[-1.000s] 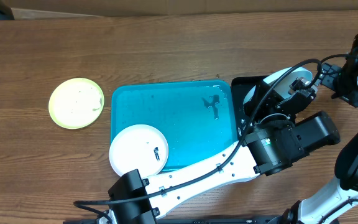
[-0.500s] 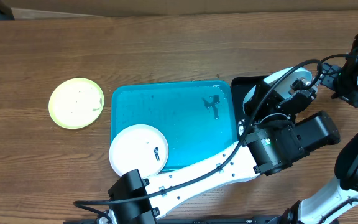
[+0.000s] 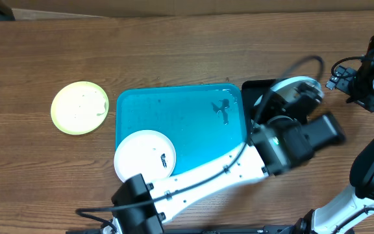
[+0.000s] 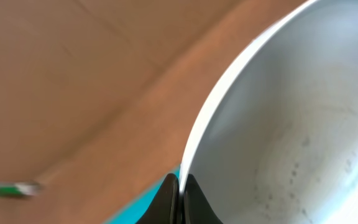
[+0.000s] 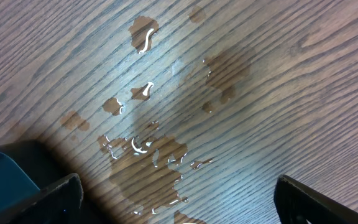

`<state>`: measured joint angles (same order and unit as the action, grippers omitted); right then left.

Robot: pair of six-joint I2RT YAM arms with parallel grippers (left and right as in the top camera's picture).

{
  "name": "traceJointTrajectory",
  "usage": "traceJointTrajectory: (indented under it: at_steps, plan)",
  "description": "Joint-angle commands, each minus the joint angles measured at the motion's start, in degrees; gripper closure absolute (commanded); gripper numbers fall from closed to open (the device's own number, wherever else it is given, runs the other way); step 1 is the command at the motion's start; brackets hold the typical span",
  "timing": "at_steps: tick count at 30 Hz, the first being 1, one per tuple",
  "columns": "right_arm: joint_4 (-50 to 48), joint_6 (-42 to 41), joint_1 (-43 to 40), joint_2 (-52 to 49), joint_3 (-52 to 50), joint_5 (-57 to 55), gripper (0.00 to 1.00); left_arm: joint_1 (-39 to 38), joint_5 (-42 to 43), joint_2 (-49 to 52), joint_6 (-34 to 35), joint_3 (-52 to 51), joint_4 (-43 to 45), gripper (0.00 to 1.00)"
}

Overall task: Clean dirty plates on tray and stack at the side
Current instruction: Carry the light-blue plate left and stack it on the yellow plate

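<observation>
Job now: carry the held plate. Best to pinch hard and go slow, I think, as a thin rim may slip.
Table (image 3: 174, 52): brown, streaky wood.
Turquoise tray (image 3: 174, 110): smooth plastic, round corners.
Pale blue plate (image 4: 291, 124): round and thin, up over the shiny black tray (image 3: 250, 88).
White plate (image 3: 145, 156): on the turquoise tray's corner, with a dark smear.
Yellow-green plate (image 3: 80, 107): on the table, apart.
Left gripper (image 4: 179, 193): pinching the pale blue plate's rim.
Right gripper (image 5: 179, 196): wide apart, holding nothing.
Puddles (image 5: 148, 158): shiny water.
</observation>
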<state>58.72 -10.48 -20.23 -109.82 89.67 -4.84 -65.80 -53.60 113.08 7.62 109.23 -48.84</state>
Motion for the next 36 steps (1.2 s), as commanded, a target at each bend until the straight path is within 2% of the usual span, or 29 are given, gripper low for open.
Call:
traceJointTrajectory:
  at_steps: [1, 8, 11, 13, 17, 21, 26, 31, 36]
  plan:
    - [-0.2, -0.2, 0.0, 1.0, 0.4, 0.0, 0.00, 8.2, 23.1, 0.3, 11.3, 1.5, -2.0, 0.96]
    - [-0.2, -0.2, 0.0, 1.0, 0.4, 0.0, 0.00, 29.5, 61.4, 0.3, 11.3, 1.5, -6.1, 0.96]
    - [-0.2, -0.2, 0.0, 1.0, 0.4, 0.0, 0.00, 41.4, 72.6, 0.3, 11.3, 1.5, -11.1, 0.96]
    - [-0.1, -0.2, 0.0, 1.0, 0.4, 0.0, 0.00, 48.9, 75.7, 0.3, 11.2, 1.5, -14.6, 0.96]
    - [-0.2, -0.2, 0.0, 1.0, 0.4, 0.0, 0.00, 63.7, 75.5, 0.3, 8.7, 1.5, -21.2, 0.96]
    - [-0.1, -0.2, 0.0, 1.0, 0.4, 0.0, 0.00, 75.7, 70.7, 0.3, 8.3, 1.4, -25.8, 0.96]
    - [-0.2, -0.2, 0.0, 1.0, 0.4, 0.0, 0.00, 90.2, 62.1, 0.3, 13.7, -0.6, -28.3, 0.96]
    - [-0.2, -0.2, 0.0, 1.0, 0.4, 0.0, 0.00, 96.3, 54.6, 0.3, 17.3, -4.4, -28.0, 0.96]
    - [-0.2, -0.2, 0.0, 1.0, 0.4, 0.0, 0.00, 97.5, 52.7, 0.3, 17.3, -8.1, -26.1, 0.96]
